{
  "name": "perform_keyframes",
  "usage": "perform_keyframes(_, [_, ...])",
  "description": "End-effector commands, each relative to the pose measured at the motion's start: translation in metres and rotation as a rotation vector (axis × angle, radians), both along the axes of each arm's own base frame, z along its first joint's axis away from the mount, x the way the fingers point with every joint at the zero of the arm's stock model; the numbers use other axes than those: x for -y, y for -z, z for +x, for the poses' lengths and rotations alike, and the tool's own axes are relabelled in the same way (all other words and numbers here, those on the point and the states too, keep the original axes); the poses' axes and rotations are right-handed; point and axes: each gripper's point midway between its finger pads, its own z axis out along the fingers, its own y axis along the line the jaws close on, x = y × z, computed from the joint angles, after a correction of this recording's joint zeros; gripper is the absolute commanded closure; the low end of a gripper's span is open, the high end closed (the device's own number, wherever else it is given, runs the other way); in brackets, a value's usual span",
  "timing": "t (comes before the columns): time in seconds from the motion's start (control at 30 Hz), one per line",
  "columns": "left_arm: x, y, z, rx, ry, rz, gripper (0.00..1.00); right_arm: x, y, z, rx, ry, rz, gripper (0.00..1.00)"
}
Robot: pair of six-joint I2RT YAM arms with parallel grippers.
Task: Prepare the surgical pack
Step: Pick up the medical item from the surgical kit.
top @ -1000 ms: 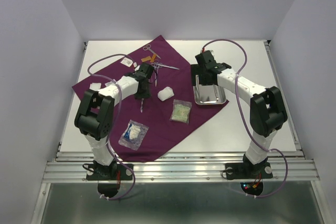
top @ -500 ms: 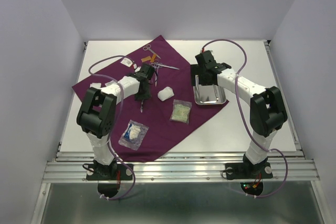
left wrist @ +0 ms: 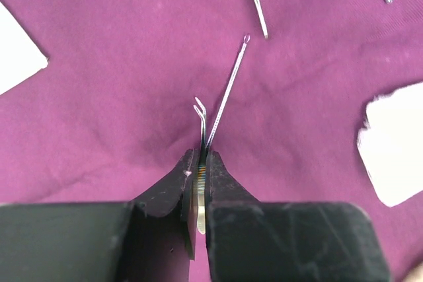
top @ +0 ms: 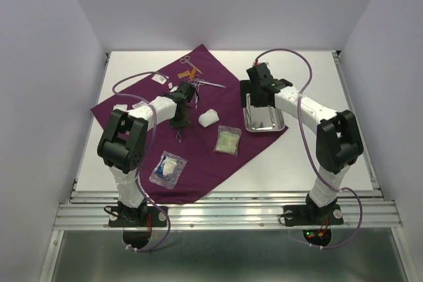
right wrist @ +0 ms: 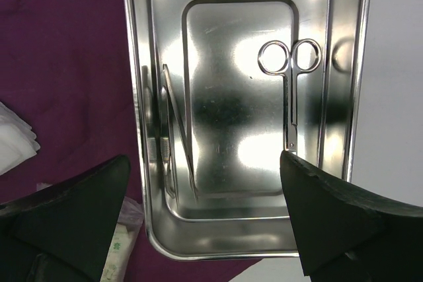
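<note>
The dark-purple cloth (top: 205, 163) lies spread across the table's left and middle. My left gripper (top: 178, 125) points down at it, shut on thin metal tweezers (left wrist: 225, 94) whose tips rest on the cloth (left wrist: 119, 64). A steel tray (top: 265, 123) sits on the cloth's right corner. In the right wrist view the tray (right wrist: 251, 249) holds scissors (right wrist: 291, 84) and another pair of tweezers (right wrist: 175, 130). My right gripper (right wrist: 205, 160) hovers open over the tray's near end, with nothing between its fingers. A white gauze pad (top: 209, 118) lies right of the left gripper.
Two clear packets (top: 229, 141) (top: 168, 168) lie on the cloth's near part. More metal instruments (top: 201, 83), scissors (top: 187, 61) and orange pieces (top: 193, 71) lie at its far corner. Small white pads (top: 120, 107) (top: 160, 78) sit at the left. Bare white table (top: 330, 143) is on the right.
The left gripper's jaws have closed onto the tweezers on the cloth. The right arm has stayed still over the tray.
</note>
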Motion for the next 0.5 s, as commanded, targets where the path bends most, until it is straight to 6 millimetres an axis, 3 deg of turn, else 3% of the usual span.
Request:
perform_keyframes(0.0, [0.007,-0.045,0.004,0.078,0.008,-0.041,1.0,-0.002,-0.027,0.004,0.078,0.014,0.039,0.0])
perform_keyframes(0.27, [0.032,-0.089,0.004,0.13,0.068,-0.111,1.0,-0.001,-0.027,0.002,0.079,0.025,0.04,0.0])
perform_keyframes(0.47, [0.042,-0.1,0.006,0.143,0.086,-0.134,1.0,0.001,-0.026,0.001,0.078,0.03,0.038,0.0])
